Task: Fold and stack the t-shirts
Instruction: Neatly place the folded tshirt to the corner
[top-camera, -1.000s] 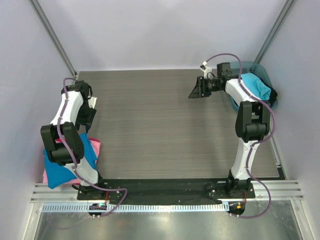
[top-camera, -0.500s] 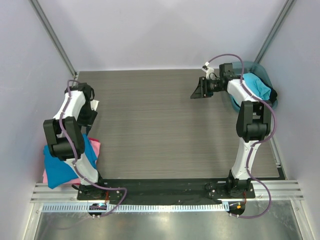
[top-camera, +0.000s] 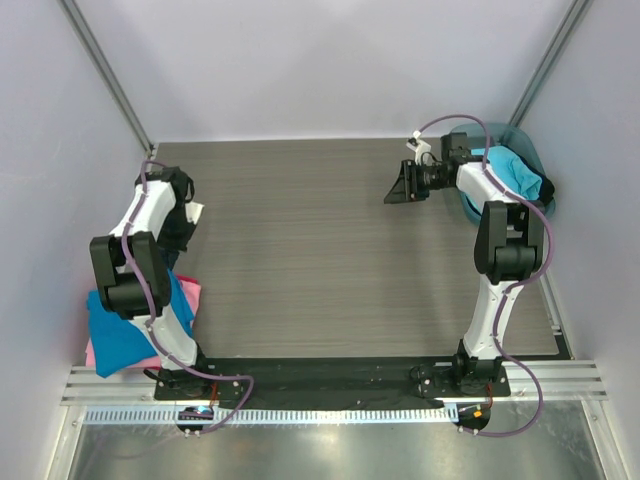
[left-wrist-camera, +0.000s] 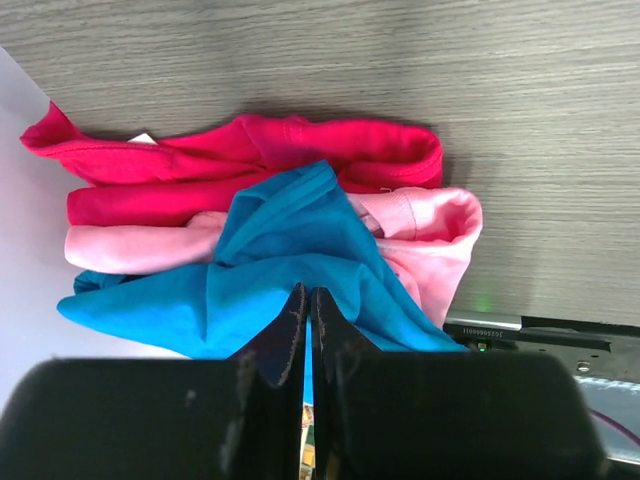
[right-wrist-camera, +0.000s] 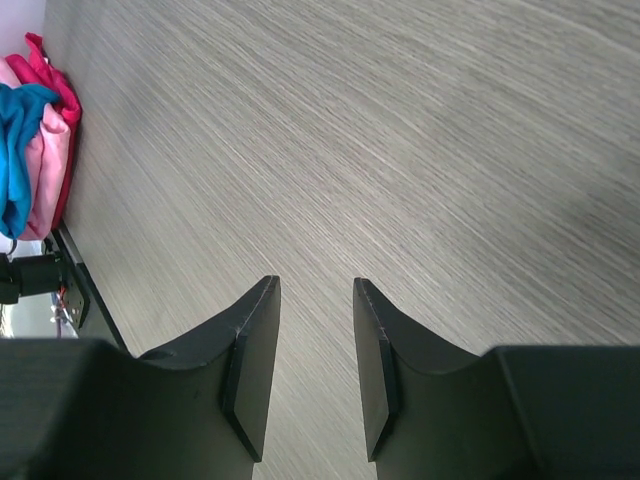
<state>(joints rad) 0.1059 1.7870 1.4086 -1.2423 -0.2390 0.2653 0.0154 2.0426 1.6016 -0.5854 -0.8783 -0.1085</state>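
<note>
A stack of t-shirts lies at the table's near-left corner: a blue t-shirt (left-wrist-camera: 290, 250) crumpled on top, a pale pink t-shirt (left-wrist-camera: 425, 225) under it and a magenta t-shirt (left-wrist-camera: 250, 160) at the far side. From above, the blue t-shirt (top-camera: 120, 330) shows beside my left arm. My left gripper (left-wrist-camera: 303, 292) hangs above the blue cloth, shut, with nothing pinched. A cyan t-shirt (top-camera: 515, 172) sits in the teal tub (top-camera: 535, 155) at the far right. My right gripper (top-camera: 400, 186) hovers open over bare table just left of the tub, with nothing between its fingers (right-wrist-camera: 255, 340).
Grey walls close in the left, back and right sides. The black base rail (top-camera: 320, 372) runs along the near edge. The stack sits tight against the left wall, and my left arm (top-camera: 150, 220) reaches over it. The wood-grain tabletop (top-camera: 300, 240) lies between the arms.
My left gripper has closed from partly open to shut, and the left arm has lowered slightly. The right gripper has drifted a little to the right, still open.
</note>
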